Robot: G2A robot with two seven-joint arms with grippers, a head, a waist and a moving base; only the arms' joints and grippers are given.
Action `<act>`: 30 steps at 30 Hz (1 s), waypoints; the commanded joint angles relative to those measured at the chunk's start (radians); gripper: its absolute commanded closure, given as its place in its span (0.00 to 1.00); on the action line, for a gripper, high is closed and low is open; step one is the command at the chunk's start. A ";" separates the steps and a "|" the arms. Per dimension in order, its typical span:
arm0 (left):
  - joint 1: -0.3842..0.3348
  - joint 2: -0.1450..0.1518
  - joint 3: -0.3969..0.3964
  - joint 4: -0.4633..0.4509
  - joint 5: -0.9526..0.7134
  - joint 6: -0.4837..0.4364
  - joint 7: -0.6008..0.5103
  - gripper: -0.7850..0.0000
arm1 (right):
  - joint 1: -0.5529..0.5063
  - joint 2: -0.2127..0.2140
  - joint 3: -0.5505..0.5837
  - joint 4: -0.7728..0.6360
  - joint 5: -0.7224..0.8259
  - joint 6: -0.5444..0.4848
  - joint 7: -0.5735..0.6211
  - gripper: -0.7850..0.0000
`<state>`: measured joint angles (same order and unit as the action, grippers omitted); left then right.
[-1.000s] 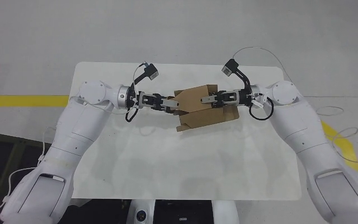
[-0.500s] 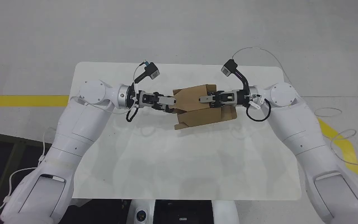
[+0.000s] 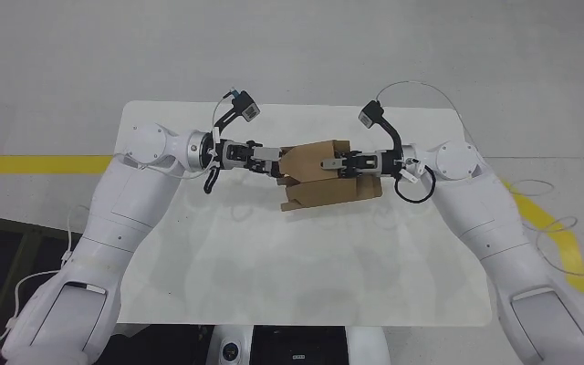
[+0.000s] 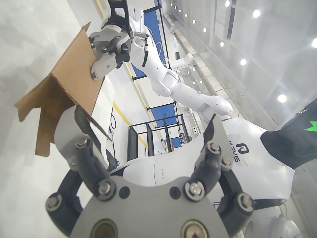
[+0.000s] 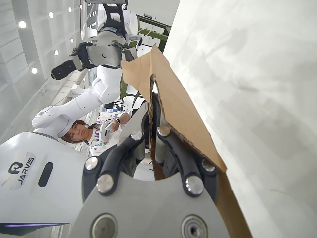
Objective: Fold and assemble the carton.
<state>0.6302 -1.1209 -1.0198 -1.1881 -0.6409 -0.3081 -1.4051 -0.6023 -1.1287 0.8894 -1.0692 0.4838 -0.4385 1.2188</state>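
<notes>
Carton [image 3: 306,157] pinched in right jaws, left jaws spread wide.

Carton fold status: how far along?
Done: brown cardboard carton partly opened up. In hand: right gripper clamped on one panel, left gripper open at the opposite end. Left: loose end flaps unfolded, no end closed.

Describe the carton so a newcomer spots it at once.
Find the white table and look toward its far side. There, between the left claw and the right claw, is the carton: the one brown cardboard thing, half-folded with loose flaps, among white surroundings.
</notes>
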 commanded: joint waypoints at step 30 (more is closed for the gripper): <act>-0.002 -0.013 -0.020 -0.020 0.009 -0.050 0.030 0.00 | -0.049 0.005 0.066 -0.094 -0.030 0.029 -0.022 1.00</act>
<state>0.6228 -1.1366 -1.0317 -1.2014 -0.6322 -0.3607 -1.3731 -0.6503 -1.1251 0.9490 -1.1647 0.4534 -0.4083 1.1971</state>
